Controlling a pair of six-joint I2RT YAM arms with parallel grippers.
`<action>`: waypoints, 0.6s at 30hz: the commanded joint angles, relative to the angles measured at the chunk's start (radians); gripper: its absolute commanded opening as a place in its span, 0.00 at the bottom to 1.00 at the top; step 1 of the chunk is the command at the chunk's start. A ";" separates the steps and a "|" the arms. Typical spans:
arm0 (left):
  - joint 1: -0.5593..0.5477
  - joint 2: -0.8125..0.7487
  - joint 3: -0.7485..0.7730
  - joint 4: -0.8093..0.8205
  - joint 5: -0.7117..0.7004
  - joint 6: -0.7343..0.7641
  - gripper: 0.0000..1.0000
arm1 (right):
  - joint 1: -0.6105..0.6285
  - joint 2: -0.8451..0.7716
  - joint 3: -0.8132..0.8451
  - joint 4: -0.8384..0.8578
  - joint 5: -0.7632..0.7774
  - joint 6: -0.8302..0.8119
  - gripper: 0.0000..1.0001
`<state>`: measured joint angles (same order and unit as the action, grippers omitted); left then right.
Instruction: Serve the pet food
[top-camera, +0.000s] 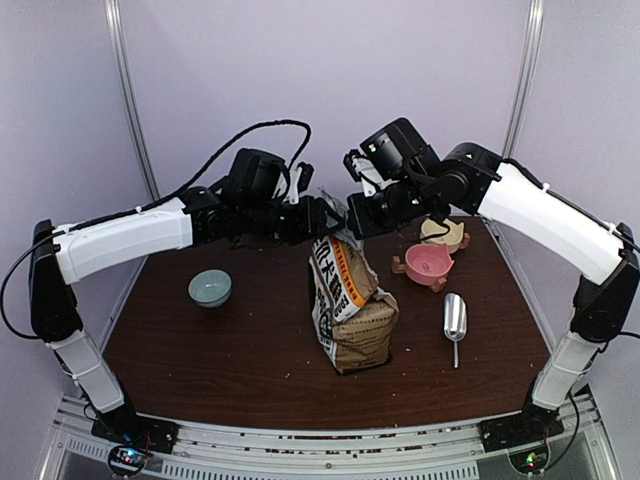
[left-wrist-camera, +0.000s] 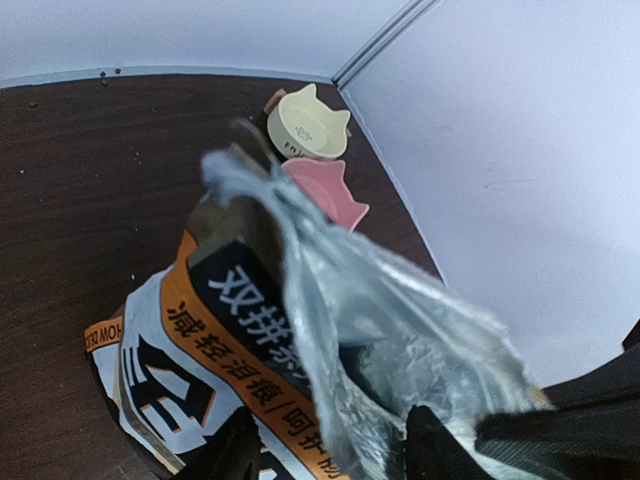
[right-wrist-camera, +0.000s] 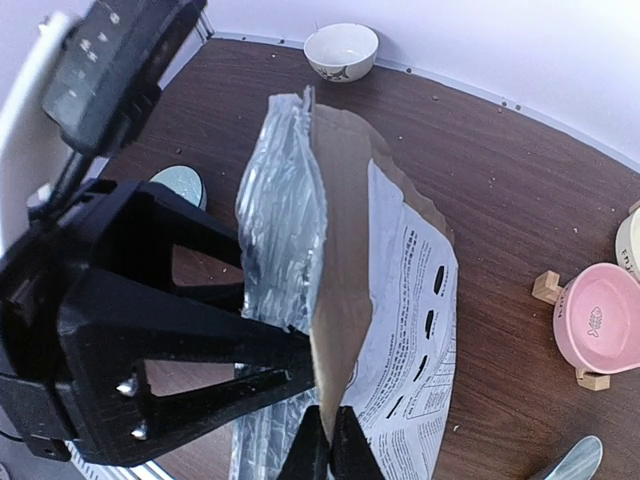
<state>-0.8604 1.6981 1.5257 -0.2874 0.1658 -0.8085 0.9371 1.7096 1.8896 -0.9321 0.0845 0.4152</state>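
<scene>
Kraft pet-food bag: upright. Right gripper pinches its paper lip. Left gripper straddles the foil liner; grip cannot be told. Kibble unseen, presumably inside. Scoop and empty pink bowl right of bag. Serving not begun.

**A:** Where is there room on the table?

**B:** Along the near edge in front of the bag. There's also room between the bag and the teal bowl, which is near the left edge.

**A:** And on the right?

**B:** It's tighter there. The scoop lies between the bag and the right edge. The pink bowl and cream bowl crowd the far right corner.

**A:** Above the bag?

**B:** Blocked. The left gripper and right gripper meet at its top from either side, the right one pinching the paper edge.
</scene>
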 joint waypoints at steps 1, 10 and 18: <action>-0.017 -0.022 -0.045 0.018 0.067 -0.009 0.47 | 0.014 0.008 0.036 -0.020 0.036 0.000 0.00; -0.027 -0.099 -0.001 -0.060 0.048 0.038 0.00 | 0.003 0.014 0.071 -0.102 0.175 -0.003 0.00; 0.049 -0.082 0.313 -0.510 0.071 0.309 0.00 | -0.052 -0.022 0.105 -0.172 0.279 -0.005 0.00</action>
<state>-0.8528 1.6455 1.6733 -0.5961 0.2142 -0.6773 0.9195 1.7264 1.9461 -1.0546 0.2283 0.4152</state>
